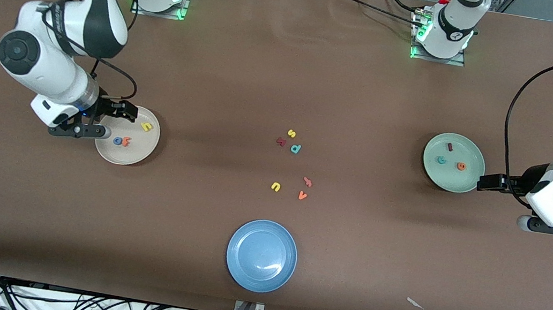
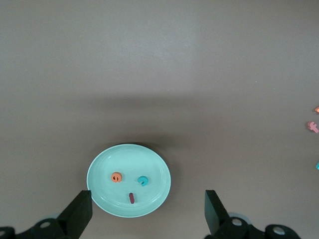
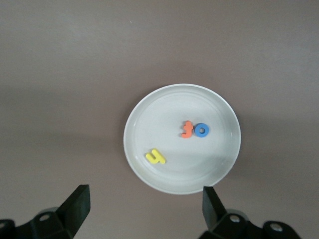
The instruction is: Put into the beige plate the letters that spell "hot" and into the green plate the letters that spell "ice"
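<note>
The beige plate (image 1: 135, 150) (image 3: 164, 107) lies toward the right arm's end of the table. It holds the yellow "h" (image 1: 146, 126) (image 3: 155, 157), with the blue "o" (image 1: 118, 141) (image 3: 201, 130) touching the orange "t" (image 1: 126, 141) (image 3: 187, 129). My right gripper (image 1: 125, 111) (image 3: 144, 209) hangs open and empty over that plate's rim. The green plate (image 1: 463, 182) (image 2: 149, 159) holds the dark red "i" (image 1: 450, 146) (image 2: 131, 198), teal "c" (image 1: 441, 160) (image 2: 143, 181) and orange "e" (image 1: 461, 166) (image 2: 116, 177). Beside it, my left gripper (image 1: 486, 182) (image 2: 148, 214) is open and empty.
A blue plate (image 1: 259, 277) sits nearest the front camera. Mid-table lie loose letters: yellow "s" (image 1: 291, 133), dark red "k" (image 1: 281, 141), teal "p" (image 1: 295, 149), yellow "u" (image 1: 276, 187), a pink letter (image 1: 307, 182), orange "v" (image 1: 302, 195). A white scrap (image 1: 415, 303) lies near the front edge.
</note>
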